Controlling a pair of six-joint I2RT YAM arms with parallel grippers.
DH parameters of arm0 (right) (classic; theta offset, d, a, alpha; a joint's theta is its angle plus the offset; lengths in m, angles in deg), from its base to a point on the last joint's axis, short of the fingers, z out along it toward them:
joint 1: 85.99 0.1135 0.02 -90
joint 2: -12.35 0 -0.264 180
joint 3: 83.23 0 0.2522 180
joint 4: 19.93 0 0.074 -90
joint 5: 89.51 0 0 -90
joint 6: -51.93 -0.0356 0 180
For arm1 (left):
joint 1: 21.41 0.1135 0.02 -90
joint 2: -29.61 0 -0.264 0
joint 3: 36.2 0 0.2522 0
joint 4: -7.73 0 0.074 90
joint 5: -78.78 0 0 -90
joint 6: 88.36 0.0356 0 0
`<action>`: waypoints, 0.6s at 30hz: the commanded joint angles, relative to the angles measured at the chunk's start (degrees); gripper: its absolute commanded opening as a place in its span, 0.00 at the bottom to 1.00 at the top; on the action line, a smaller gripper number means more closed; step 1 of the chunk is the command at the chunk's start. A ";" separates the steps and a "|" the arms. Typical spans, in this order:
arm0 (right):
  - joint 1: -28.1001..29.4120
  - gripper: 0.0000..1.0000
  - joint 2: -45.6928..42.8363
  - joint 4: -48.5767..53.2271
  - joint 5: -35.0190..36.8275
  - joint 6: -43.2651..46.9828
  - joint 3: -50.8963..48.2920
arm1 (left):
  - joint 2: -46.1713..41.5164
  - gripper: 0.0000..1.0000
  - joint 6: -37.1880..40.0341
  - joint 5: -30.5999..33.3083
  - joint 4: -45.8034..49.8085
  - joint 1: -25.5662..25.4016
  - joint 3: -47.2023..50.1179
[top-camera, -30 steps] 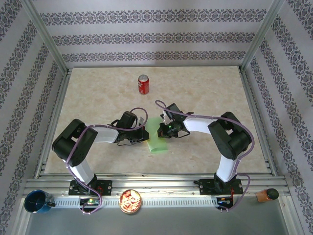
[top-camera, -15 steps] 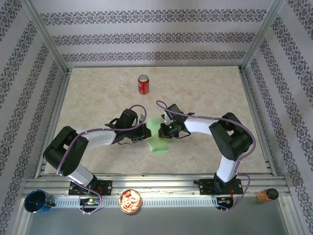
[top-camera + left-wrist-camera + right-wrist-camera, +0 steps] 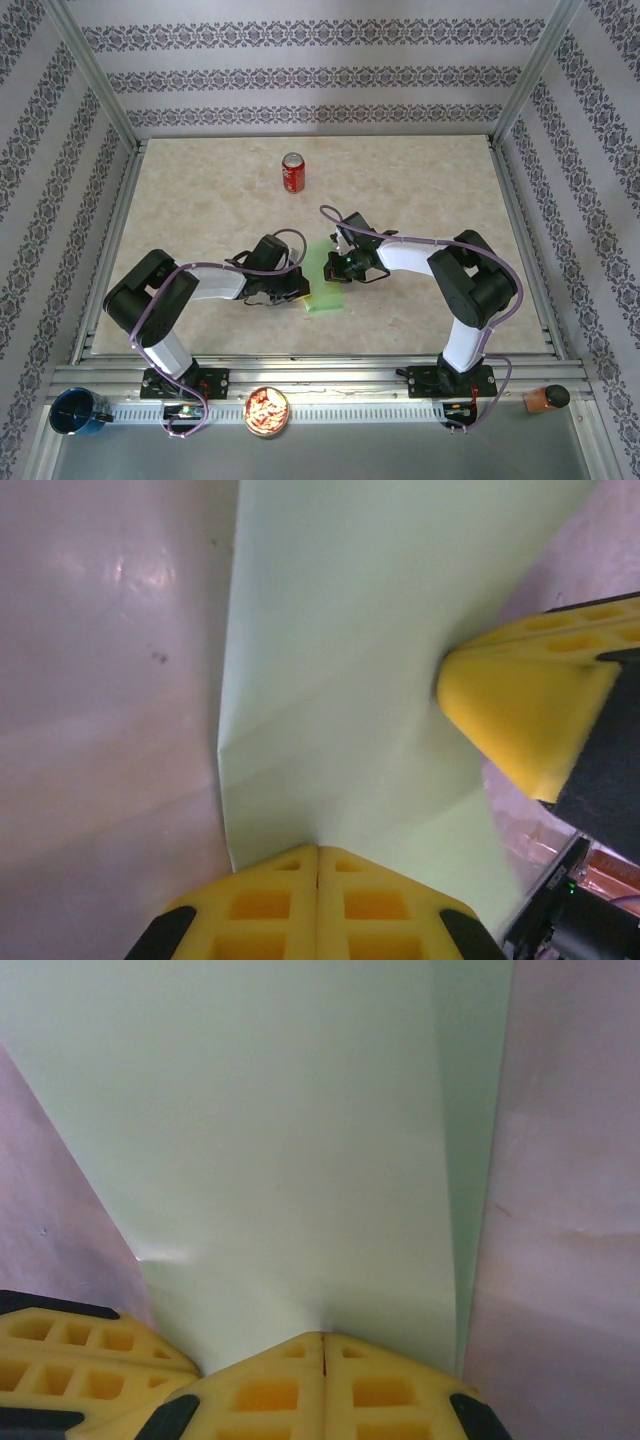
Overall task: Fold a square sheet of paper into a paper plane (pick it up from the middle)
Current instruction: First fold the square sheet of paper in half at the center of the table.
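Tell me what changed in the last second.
The left gripper slid nearer, farther onto the paper, so less green shows. Both grippers stayed shut; nothing was taken or released. The right gripper, tip on the paper, and the can did not move.

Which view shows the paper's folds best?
Left wrist: the paper lies close, crease lines and left edge plain. Right wrist shows one folded strip along its right side. Top external: a small, partly covered patch.
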 commanded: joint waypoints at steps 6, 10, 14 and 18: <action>0.04 0.00 0.90 5.08 5.07 -0.49 -3.13 | -2.11 0.00 1.72 0.73 2.38 -0.52 5.43; 0.00 0.00 0.86 5.03 4.93 -0.57 -3.14 | -7.03 0.00 -0.13 -0.97 2.81 -0.59 3.70; 0.05 0.00 0.72 5.07 5.00 -0.84 -3.14 | -9.66 0.00 -3.68 -1.55 0.87 -0.68 2.37; 0.12 0.00 0.61 4.77 4.89 -1.04 -3.33 | -8.44 0.00 -4.93 -2.66 -0.45 -1.70 1.17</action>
